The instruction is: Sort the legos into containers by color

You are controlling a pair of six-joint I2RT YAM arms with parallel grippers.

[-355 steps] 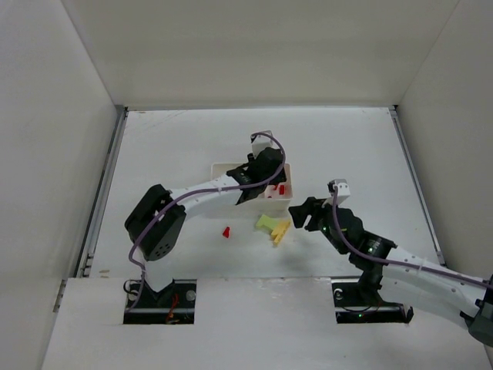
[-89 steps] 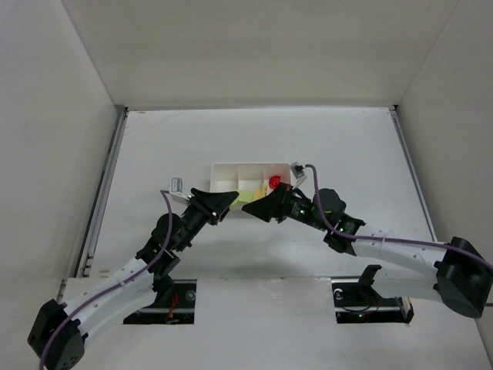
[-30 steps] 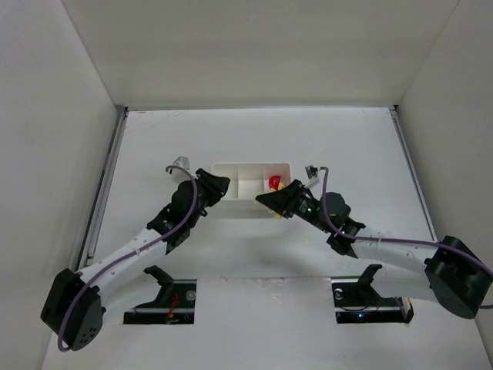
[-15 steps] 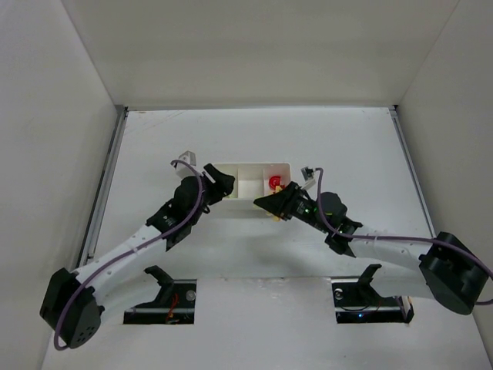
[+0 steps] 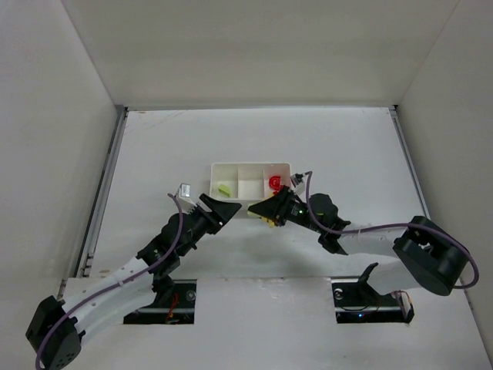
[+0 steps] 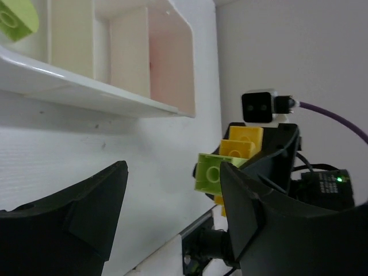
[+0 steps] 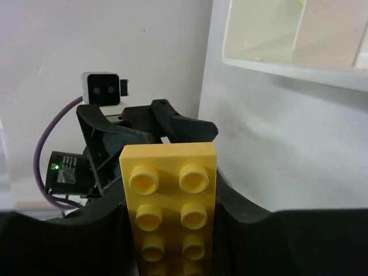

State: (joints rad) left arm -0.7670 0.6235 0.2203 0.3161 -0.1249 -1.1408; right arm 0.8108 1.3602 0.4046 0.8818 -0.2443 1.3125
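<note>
A white tray point(image 5: 251, 166) with three compartments sits in the middle of the tabletop point(image 5: 162, 146). Its left compartment holds a light green brick point(image 5: 224, 189). The right one holds red bricks point(image 5: 275, 182), though the number is unclear.

The right tool point(image 5: 271, 211) is just beside the tray's near wall, clamped on a long yellow brick point(image 7: 168, 190). In the left wrist view a second green brick point(image 6: 210, 172) sits against the yellow one at the tool's tip — whether the two are joined cannot be told.

The left tool point(image 6: 172, 172) faces it from the left, near the tray's near-left corner, with its jaws spread and nothing between them. The two tools point tip to tip — close, not touching.
</note>
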